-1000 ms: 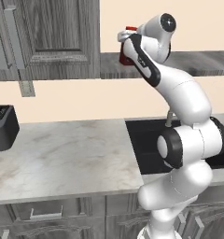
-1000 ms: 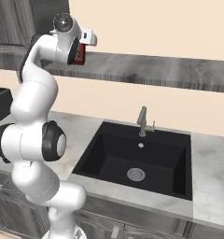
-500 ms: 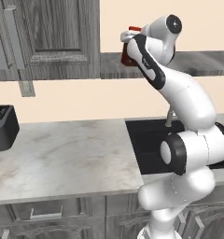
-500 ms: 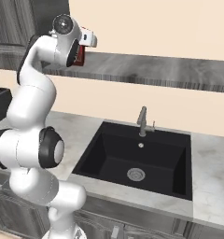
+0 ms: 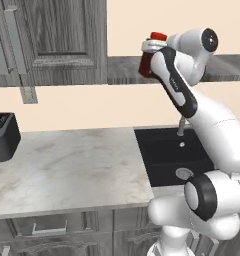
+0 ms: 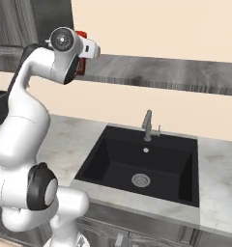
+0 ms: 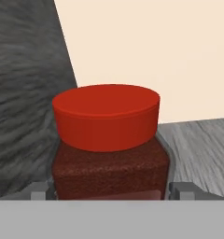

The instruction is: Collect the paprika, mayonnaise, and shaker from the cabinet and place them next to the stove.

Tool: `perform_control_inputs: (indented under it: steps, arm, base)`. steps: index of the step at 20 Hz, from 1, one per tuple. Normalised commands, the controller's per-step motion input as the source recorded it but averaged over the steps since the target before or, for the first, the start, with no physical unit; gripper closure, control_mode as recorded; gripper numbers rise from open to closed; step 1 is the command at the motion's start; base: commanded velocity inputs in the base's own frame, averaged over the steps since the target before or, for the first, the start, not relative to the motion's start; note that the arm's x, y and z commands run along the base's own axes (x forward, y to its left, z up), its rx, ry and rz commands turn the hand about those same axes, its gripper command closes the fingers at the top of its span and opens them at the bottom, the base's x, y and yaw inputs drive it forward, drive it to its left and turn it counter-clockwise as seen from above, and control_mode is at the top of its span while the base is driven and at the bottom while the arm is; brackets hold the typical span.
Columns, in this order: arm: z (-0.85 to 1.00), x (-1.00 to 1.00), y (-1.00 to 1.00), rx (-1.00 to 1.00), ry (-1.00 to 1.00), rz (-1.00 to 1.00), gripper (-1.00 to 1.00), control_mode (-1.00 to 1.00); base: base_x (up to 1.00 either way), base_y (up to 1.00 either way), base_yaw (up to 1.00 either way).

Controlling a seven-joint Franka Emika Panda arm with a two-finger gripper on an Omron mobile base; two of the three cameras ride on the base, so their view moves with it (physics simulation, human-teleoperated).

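Note:
The paprika (image 5: pixel 147 64) is a red bottle with a red cap, leaning at the front edge of the cabinet's grey shelf board (image 5: pixel 123 70). My gripper (image 5: pixel 151 50) is shut on the paprika just below the cap. In the hand view the paprika (image 7: pixel 107 121) spans the whole gap between the fingertips of the gripper (image 7: pixel 109 191), with the shelf board (image 7: pixel 202 149) behind it. From the right base view the paprika (image 6: pixel 80 65) peeks out behind my arm, in front of the shelf board (image 6: pixel 161 75). The mayonnaise, the shaker and the stove are out of view.
Below the arm lies a black sink (image 5: pixel 167 155) (image 6: pixel 142 161) with a faucet (image 5: pixel 181 125) (image 6: pixel 147 124). A marble counter (image 5: pixel 67 165) runs to the left, with a black toaster (image 5: pixel 2 137) at its far end. Dark grey door units (image 5: pixel 57 35) hang at the upper left.
The arm's upper joint has swung right and slightly down. The paprika has come a little way off the shelf towards me with the hand, and it leans more.

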Motion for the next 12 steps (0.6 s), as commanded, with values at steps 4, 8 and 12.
perform_control_inputs:
  steps: [4, 8, 12]
  arm:
    - [0.0, -0.87, -0.1, 0.0, -0.01, 0.02, 1.0, -1.0]
    - [-0.12, -0.84, 0.01, -0.02, 0.01, 0.01, 1.0, -1.0]
    - [-0.23, -0.9, 0.01, -0.02, 0.01, 0.05, 1.0, -1.0]
  base:
    - [0.0, 0.0, 0.0]
    - [0.0, 0.0, 0.0]
    - [0.0, 0.0, 0.0]
